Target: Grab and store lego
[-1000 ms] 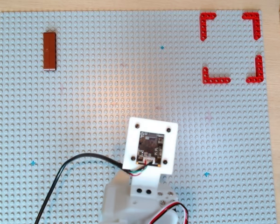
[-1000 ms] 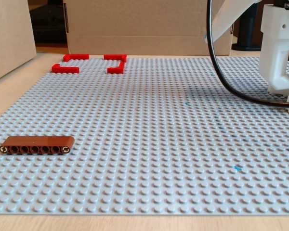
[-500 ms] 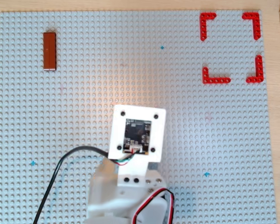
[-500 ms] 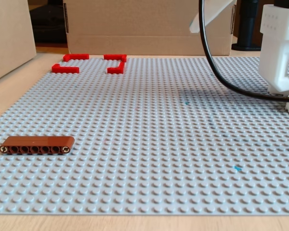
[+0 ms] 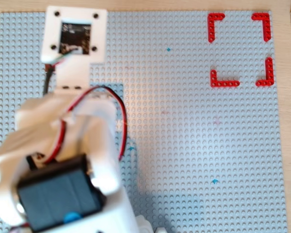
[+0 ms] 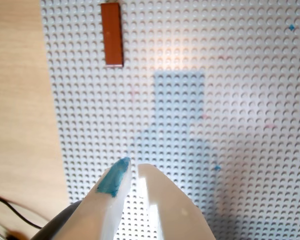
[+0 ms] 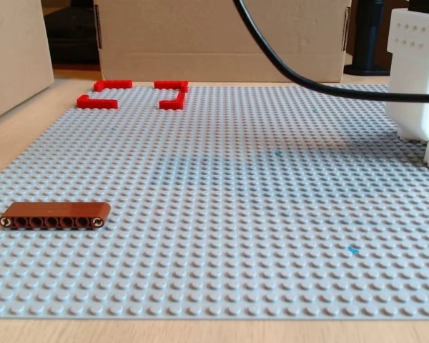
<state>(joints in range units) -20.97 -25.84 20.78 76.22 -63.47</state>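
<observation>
- The grey studded baseplate (image 5: 194,145) covers nearly the whole tabletop and carries everything else; in the fixed view (image 7: 236,186) it stretches back toward cardboard walls (image 7: 214,36).
- The arm (image 5: 63,160) fills the lower left of the overhead view, a white body with a dark motor block and red and black wires. Its white camera plate (image 5: 75,34) lies over the plate's upper-left corner there.
- In the fixed view a black cable (image 7: 300,75) arcs across the top, and a white part of the arm (image 7: 417,78) stands at the right edge.
- Four red corner brackets (image 5: 240,48) mark out a square at the upper right of the overhead view, well apart from the arm; in the fixed view they sit at the far left (image 7: 132,93).
- The gripper (image 6: 132,167) enters the wrist view from the bottom edge, its two pale fingers drawn nearly together with only a thin slit between them and nothing held; the left fingertip (image 6: 115,177) is smeared blue.
- The lego (image 6: 112,34), a reddish-brown beam, lies flat on the studs near the top of the wrist view, well ahead of the fingertips and a little to their left, its length running away from them. It lies close to the plate's left edge.
- In the fixed view the lego (image 7: 53,214) rests at the near left, a row of holes along its side. The overhead view does not show it, since the camera plate covers that corner.
</observation>
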